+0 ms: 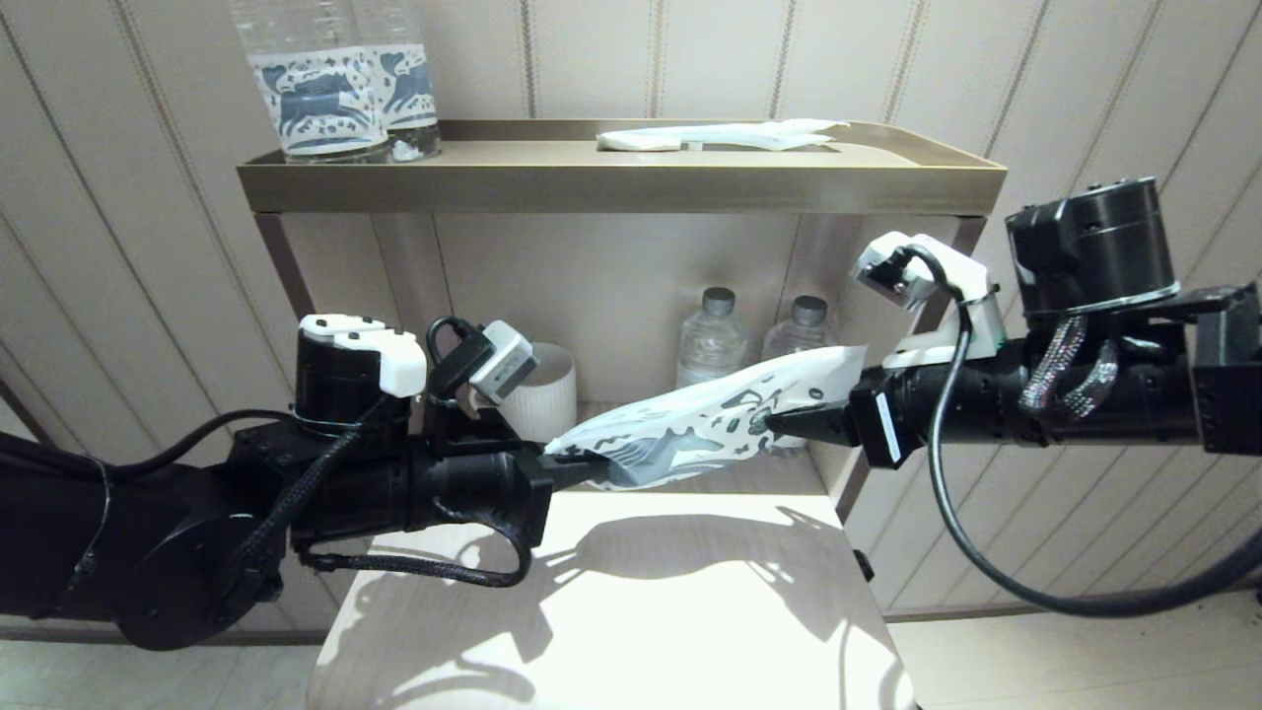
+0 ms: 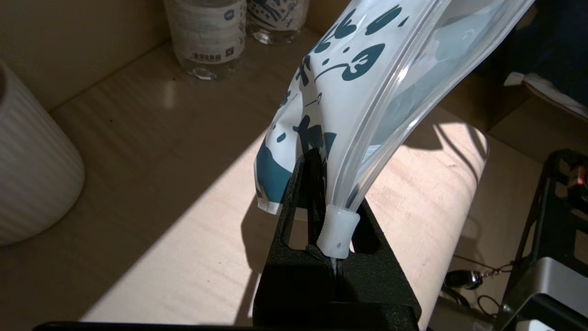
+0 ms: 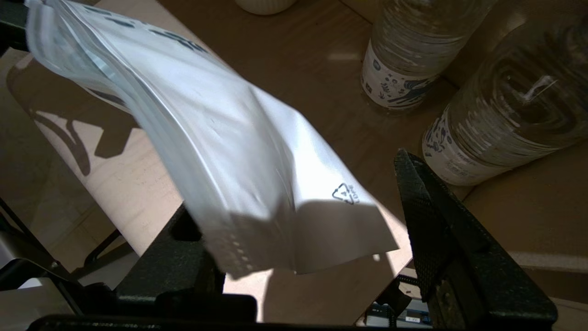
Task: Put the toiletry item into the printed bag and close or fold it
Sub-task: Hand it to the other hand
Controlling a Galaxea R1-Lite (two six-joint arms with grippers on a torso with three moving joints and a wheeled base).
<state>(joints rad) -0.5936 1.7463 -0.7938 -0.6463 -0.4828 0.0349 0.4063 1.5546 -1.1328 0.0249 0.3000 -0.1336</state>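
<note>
The printed bag (image 1: 690, 424), white with a dark blue horse, hangs stretched in the air between my two arms above the pale table. My left gripper (image 1: 572, 459) is shut on its lower left end; in the left wrist view the fingers (image 2: 294, 197) pinch the bag (image 2: 349, 82) beside the white zipper slider (image 2: 337, 230). My right gripper (image 1: 779, 422) is at the raised right end. In the right wrist view its jaws stand wide open around the bag's corner (image 3: 321, 230) without pressing it. The toothbrush does not show in any view.
A white ribbed cup (image 1: 542, 394) and two small water bottles (image 1: 710, 340) stand on the lower shelf behind the bag. The brass top tray (image 1: 631, 182) carries two horse-label bottles (image 1: 340, 89) and a white wrapped packet (image 1: 720, 136). The pale table (image 1: 611, 611) lies below.
</note>
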